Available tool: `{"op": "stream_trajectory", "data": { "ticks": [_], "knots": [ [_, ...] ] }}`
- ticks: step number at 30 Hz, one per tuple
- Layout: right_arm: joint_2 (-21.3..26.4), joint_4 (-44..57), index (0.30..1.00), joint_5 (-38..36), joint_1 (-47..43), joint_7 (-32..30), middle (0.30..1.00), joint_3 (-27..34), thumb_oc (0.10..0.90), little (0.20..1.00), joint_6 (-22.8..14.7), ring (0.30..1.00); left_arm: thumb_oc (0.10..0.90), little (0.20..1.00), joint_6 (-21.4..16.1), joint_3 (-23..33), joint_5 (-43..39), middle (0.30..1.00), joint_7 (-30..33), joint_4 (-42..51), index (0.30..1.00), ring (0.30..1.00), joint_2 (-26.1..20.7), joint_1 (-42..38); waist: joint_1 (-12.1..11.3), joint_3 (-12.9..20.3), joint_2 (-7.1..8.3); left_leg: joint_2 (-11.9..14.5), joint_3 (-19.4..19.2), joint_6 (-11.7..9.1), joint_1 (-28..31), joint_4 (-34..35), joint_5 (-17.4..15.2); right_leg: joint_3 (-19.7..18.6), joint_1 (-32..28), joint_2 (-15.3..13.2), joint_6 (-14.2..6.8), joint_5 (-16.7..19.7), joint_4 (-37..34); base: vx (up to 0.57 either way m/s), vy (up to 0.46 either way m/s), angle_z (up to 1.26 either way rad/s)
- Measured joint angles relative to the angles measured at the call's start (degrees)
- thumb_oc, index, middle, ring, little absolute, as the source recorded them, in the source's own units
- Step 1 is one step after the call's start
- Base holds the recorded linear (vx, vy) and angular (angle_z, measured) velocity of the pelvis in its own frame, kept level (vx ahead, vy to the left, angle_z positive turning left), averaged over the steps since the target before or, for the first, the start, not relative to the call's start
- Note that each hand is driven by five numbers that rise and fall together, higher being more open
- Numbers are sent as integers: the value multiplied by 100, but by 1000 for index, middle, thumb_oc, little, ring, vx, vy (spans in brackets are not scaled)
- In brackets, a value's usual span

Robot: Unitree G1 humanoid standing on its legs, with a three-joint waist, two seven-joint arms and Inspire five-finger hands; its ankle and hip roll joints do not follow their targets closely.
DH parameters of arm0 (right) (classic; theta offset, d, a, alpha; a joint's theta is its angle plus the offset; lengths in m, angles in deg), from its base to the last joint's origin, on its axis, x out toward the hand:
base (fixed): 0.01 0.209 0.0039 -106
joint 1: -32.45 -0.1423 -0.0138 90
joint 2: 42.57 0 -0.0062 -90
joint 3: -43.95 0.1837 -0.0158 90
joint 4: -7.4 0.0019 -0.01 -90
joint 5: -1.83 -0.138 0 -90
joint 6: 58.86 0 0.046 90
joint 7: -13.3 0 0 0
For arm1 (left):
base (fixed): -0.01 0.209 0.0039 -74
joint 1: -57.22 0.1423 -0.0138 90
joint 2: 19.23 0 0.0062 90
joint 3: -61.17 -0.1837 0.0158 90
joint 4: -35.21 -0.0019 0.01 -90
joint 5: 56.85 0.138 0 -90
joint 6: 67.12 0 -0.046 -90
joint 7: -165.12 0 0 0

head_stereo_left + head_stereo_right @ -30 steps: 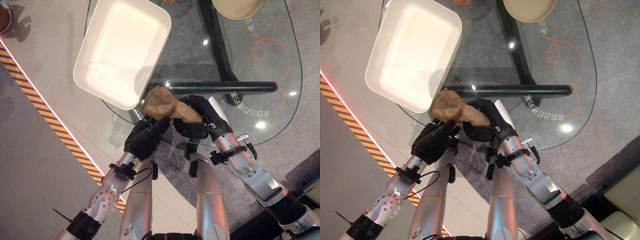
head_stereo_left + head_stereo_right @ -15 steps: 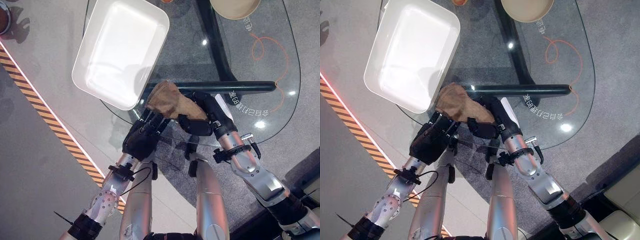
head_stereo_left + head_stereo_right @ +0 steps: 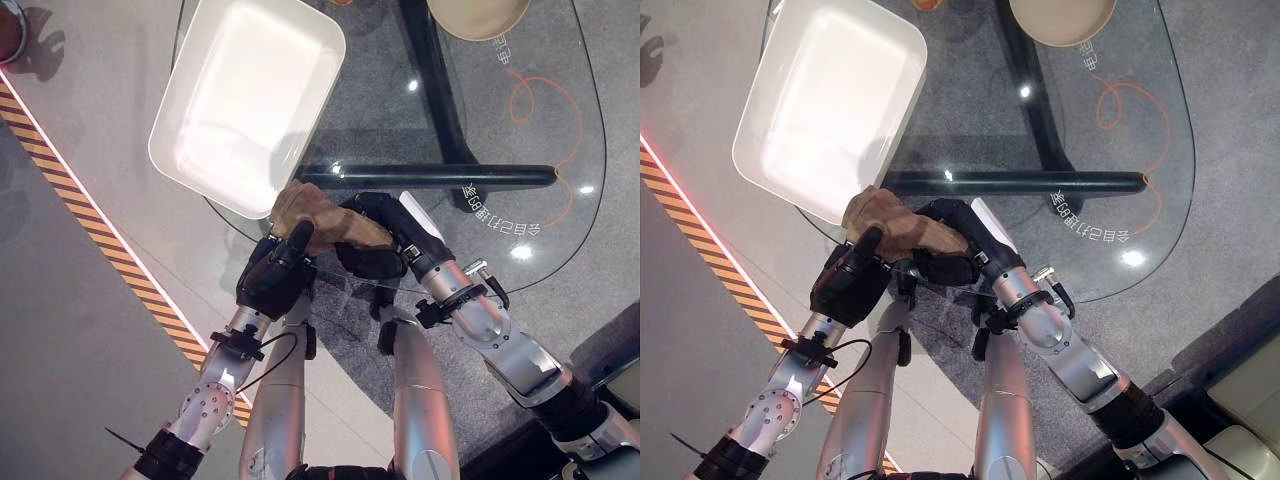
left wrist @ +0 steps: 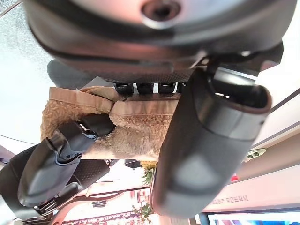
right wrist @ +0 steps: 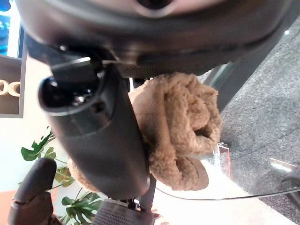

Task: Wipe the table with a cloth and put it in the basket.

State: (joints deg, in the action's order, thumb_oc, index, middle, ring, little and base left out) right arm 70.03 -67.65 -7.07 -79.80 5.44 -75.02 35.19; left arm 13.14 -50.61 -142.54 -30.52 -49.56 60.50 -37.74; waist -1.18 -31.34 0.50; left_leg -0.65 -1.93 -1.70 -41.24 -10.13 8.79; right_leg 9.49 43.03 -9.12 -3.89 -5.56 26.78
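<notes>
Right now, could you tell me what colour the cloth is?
The cloth is tan brown, fleecy; clearest in the right wrist view.

Camera set-up: two head views, two wrist views.
Head pair looks steeply down, sharing the glass table (image 3: 520,120); wrist cameras sit close against the cloth (image 5: 178,122).

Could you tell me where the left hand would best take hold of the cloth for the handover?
Probably the free bunched end of the brown cloth nearest the white basket, coming from the left: the right hand is curled round the other end, and the left hand already touches this side.
</notes>
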Motion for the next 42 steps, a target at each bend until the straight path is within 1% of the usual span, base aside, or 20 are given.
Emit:
{"op": "stream_trajectory", "data": {
  "ticks": [6,13,14,15,16,23,30,39,40,41,42],
  "knots": [
    [-3,0,300,8,-147,85,300,-63,100,200,175,300,800,900,-30,1,37,900,104,0,900,900,-2,-9,-28,0,-1,-3,33,-9,-6,20,10,42,3,-6,11,-25,3,2,2,1],
    [-7,0,300,125,-230,88,300,-144,100,200,185,300,800,900,-71,-5,37,900,146,0,900,900,4,-14,-30,0,-3,-4,77,-24,-13,19,21,88,3,-12,24,-60,34,2,4,1],
    [-6,0,300,125,-233,85,300,-144,100,200,185,300,693,793,-76,-5,36,808,146,0,808,808,4,-17,-30,0,-4,-4,80,-24,-13,17,21,90,3,-13,26,-64,40,0,0,0],
    [-11,0,300,125,-237,76,300,-144,100,200,185,300,504,604,-82,-5,34,646,146,0,646,646,9,-23,-30,0,-4,-4,82,-24,-13,15,21,92,3,-14,27,-66,46,0,0,0],
    [-11,0,300,125,-239,67,300,-144,100,200,185,300,100,200,-94,-5,33,300,145,0,300,300,23,-23,-30,0,-4,-4,83,-25,-13,12,21,93,3,-15,27,-68,52,0,0,0],
    [-46,184,300,181,-281,73,300,-285,100,200,168,300,100,200,-369,11,-24,300,265,-222,300,300,157,-57,-23,0,-4,0,95,-32,-5,5,25,106,3,-16,42,-85,95,0,0,0],
    [-98,256,300,226,-291,93,300,-319,100,200,171,300,100,200,-476,17,-120,300,281,-282,300,300,198,-131,-17,0,-3,-4,102,-32,-10,5,25,113,3,-21,41,-88,98,0,0,0],
    [-102,251,300,250,-284,40,300,-306,100,200,171,300,100,200,-474,28,-133,300,287,-300,300,300,285,-140,1,0,-3,-7,107,-31,-14,4,25,118,4,-25,40,-89,97,0,0,0],
    [-111,251,345,256,-283,21,345,-307,152,252,171,345,100,200,-474,29,-133,300,287,-300,300,300,288,-141,2,0,-3,-7,107,-31,-14,3,25,118,4,-26,39,-89,97,0,0,0],
    [-117,250,844,257,-280,13,844,-306,734,834,171,844,100,200,-474,31,-133,300,287,-300,300,300,293,-141,3,0,-3,-7,107,-31,-14,2,25,118,4,-27,40,-89,97,0,0,0],
    [-128,250,900,257,-277,-11,900,-307,800,900,171,900,100,200,-468,44,-133,300,287,-301,300,300,311,-141,6,0,-2,-8,107,-31,-14,2,25,118,3,-27,40,-89,98,0,0,0]
  ]
}}
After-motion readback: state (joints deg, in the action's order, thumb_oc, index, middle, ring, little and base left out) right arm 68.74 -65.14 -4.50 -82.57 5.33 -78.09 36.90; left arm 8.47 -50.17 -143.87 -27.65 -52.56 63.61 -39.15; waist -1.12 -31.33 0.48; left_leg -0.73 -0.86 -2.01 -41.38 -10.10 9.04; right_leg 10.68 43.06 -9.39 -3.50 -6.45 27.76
